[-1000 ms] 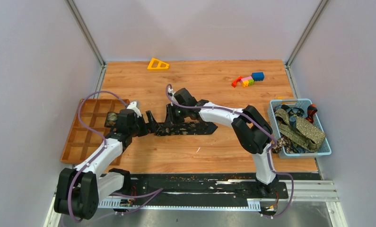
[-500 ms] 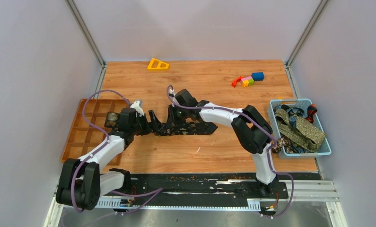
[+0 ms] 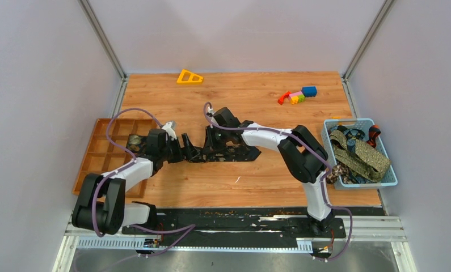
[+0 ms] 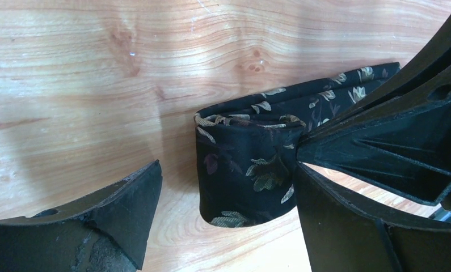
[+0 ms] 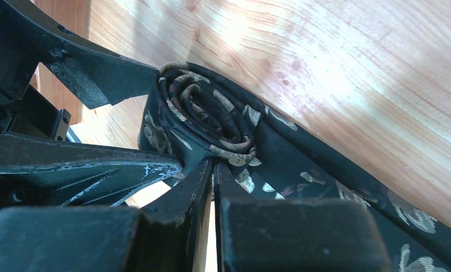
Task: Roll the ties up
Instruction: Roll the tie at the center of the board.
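Observation:
A black tie with pale leaf speckles [image 3: 234, 154] lies flat on the wooden table, its left end wound into a roll [image 5: 206, 119]. My right gripper [image 5: 213, 167] is shut at the roll's edge, and shows from above [image 3: 210, 145]. My left gripper [image 4: 228, 187] is open with the roll [image 4: 245, 170] between its fingers; the right finger [image 4: 353, 226] is close beside the roll and the left finger [image 4: 115, 215] stands apart. It shows in the top view [image 3: 186, 149] just left of the roll. The tie's unrolled tail runs right.
An orange compartment tray [image 3: 98, 164] sits at the left, with a small dark roll [image 3: 134, 140] in one cell. A blue basket [image 3: 382, 181] of more ties stands at the right edge. A yellow triangle [image 3: 189, 76] and coloured blocks [image 3: 298, 95] lie at the back.
My left arm has swung its elbow inward and its gripper has shifted a little right toward the roll. My right gripper has edged slightly right, still at the roll.

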Action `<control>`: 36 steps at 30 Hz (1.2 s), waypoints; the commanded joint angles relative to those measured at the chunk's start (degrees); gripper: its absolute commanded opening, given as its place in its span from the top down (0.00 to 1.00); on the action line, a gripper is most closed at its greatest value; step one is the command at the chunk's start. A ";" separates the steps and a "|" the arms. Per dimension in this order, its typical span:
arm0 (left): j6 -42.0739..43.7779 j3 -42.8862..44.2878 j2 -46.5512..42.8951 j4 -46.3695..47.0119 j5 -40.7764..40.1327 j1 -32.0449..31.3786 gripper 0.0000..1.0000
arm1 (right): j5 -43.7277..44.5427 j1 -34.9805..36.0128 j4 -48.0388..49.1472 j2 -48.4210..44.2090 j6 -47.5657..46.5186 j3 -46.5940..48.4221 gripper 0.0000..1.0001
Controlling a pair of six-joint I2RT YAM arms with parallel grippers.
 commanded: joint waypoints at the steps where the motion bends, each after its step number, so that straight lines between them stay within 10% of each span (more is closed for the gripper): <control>1: -0.20 0.41 2.07 5.45 3.40 0.31 0.09 | 1.12 -0.67 1.16 0.74 -1.14 -1.12 0.93; 22: -2.21 0.98 9.78 10.78 6.66 0.26 0.32 | 0.90 -1.35 1.36 0.23 -1.53 -1.63 0.94; 36: 3.65 9.64 5.47 -8.30 -12.84 -8.01 0.36 | -0.13 -2.16 2.80 -5.28 -3.29 -4.86 0.70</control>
